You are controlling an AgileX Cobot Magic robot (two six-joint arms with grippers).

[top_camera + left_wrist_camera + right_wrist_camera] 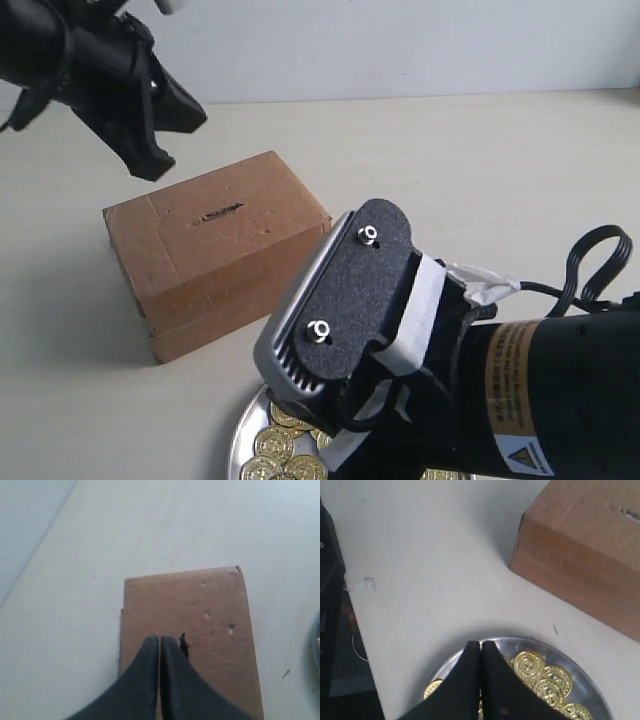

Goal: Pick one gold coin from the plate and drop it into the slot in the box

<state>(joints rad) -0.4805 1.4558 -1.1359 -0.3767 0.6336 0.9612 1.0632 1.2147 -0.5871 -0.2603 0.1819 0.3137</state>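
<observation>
Right hand [480, 647] is hovering well above the plate [555, 656], its two dark fingers pressed together, with no coin showing between them. Left hand [159, 641] is hanging above the box [215, 250], fingers likewise together, tips well away from the slot [218, 213]. Gold coins [529, 664] are lying overlapped in the plate, which is sitting on the pale surface [480, 170] near the box.

Several risks are looming. Coins are lying thin and flat on slick metal, so fingers may be skidding off or dragging up two at once; they would first be needing to part. Pushing down could be sliding the light plate. At the box, the narrow, ragged slot may be catching a tilted coin, and the left hand waiting over it could be blocking the right arm's approach.

On the right arm, an orange label [505, 385] with a warning triangle is showing; its print is too small to read. Coin embossing is unreadable, and the box is carrying no legible writing.
</observation>
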